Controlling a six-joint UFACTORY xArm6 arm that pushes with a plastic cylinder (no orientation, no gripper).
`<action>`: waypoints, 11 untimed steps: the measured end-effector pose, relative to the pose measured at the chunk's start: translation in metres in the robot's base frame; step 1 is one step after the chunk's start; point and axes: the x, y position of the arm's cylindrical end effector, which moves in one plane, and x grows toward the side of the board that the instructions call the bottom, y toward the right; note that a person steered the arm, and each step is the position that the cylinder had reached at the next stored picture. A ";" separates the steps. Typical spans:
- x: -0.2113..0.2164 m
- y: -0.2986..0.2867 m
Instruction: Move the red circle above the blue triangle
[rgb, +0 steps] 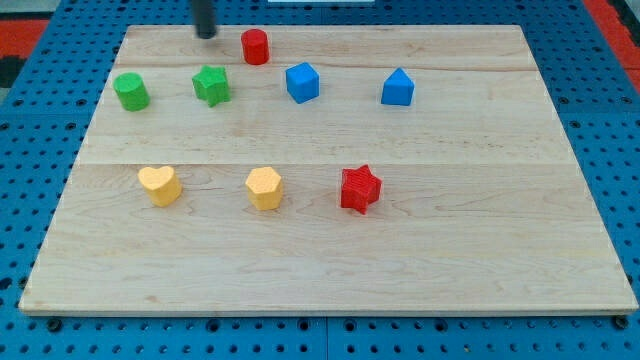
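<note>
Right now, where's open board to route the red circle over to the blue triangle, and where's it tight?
Free: the strip along the view's top from the red circle to above the blue triangle, and everything below the yellow heart, yellow hexagon and red star. Crowded: upper left, where my tip sits near the green star, green circle and blue cube.

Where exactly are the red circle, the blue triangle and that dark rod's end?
red circle (255, 46): camera view, middle of its round body.
blue triangle (397, 88): camera view, centre of its front face.
my tip (206, 35): camera view, rod's very end, left of the red circle.
</note>
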 end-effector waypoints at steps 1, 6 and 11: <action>0.011 0.001; 0.035 0.174; 0.007 0.320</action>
